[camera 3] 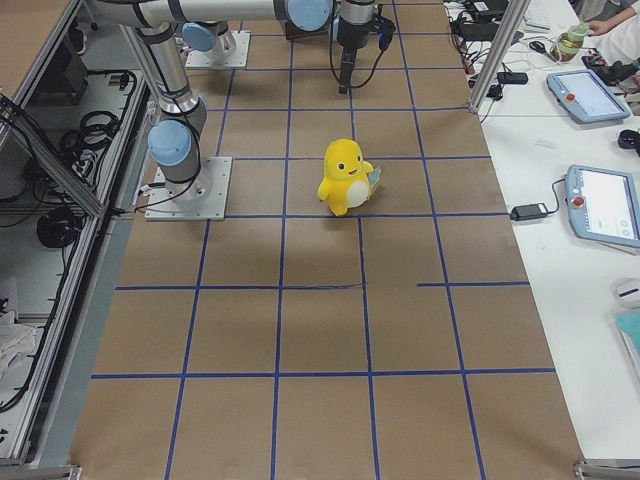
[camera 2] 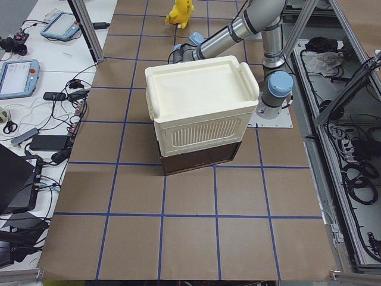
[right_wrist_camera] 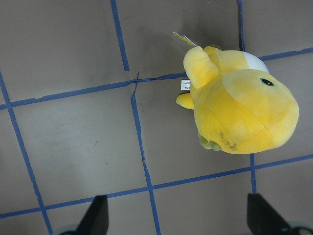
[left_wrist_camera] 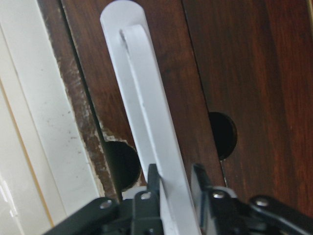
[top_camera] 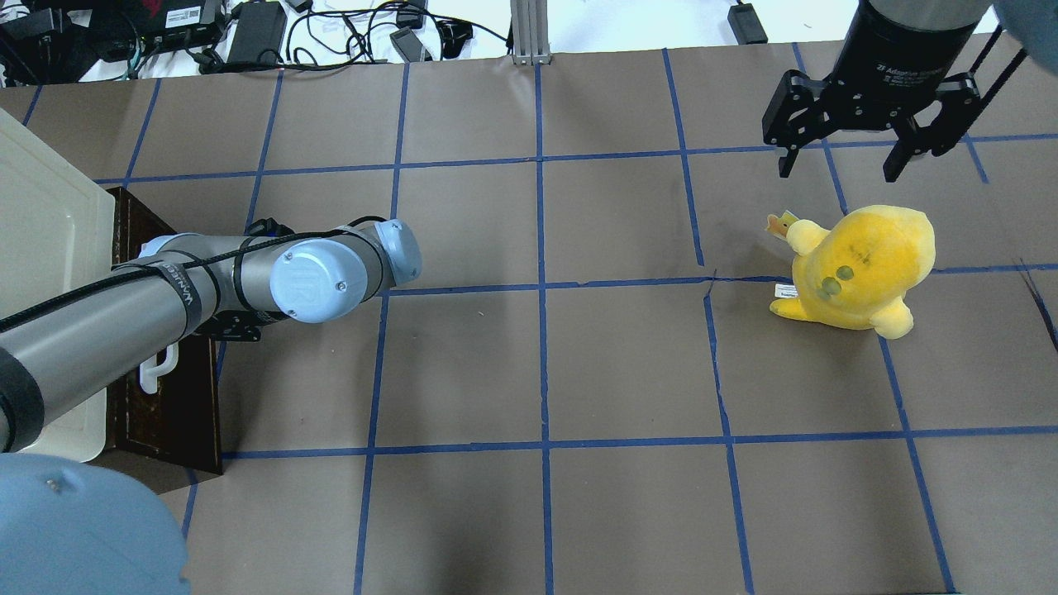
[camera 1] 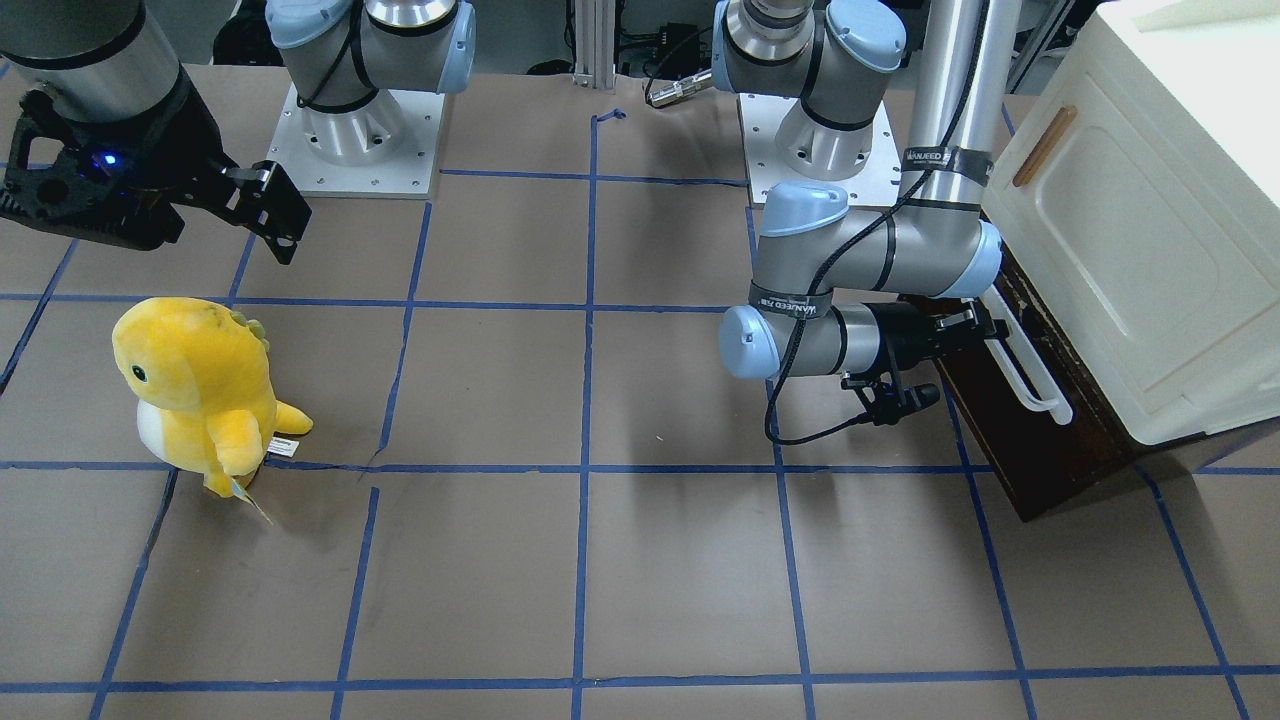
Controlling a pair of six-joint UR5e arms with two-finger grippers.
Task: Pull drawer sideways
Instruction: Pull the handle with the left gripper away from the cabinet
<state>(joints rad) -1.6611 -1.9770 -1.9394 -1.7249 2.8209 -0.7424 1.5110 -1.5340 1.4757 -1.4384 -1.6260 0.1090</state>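
Note:
The drawer (camera 1: 1040,455) has a dark brown wooden front and sits at the foot of the cream cabinet (camera 1: 1150,250). Its long white bar handle (camera 1: 1035,378) runs along the front. My left gripper (camera 1: 985,325) is shut on this handle near one end. In the left wrist view the two black fingers (left_wrist_camera: 152,182) press on either side of the white bar (left_wrist_camera: 146,112). The drawer's inside is hidden. In the overhead view my left arm covers the gripper, and only the handle's end (top_camera: 157,373) shows. My right gripper (top_camera: 839,161) is open and empty, high above the table.
A yellow plush toy (camera 1: 200,390) stands on the brown paper on my right side, just below the right gripper in the overhead view (top_camera: 860,264). The cabinet door carries a small wooden handle (camera 1: 1043,147). Blue tape lines grid the table.

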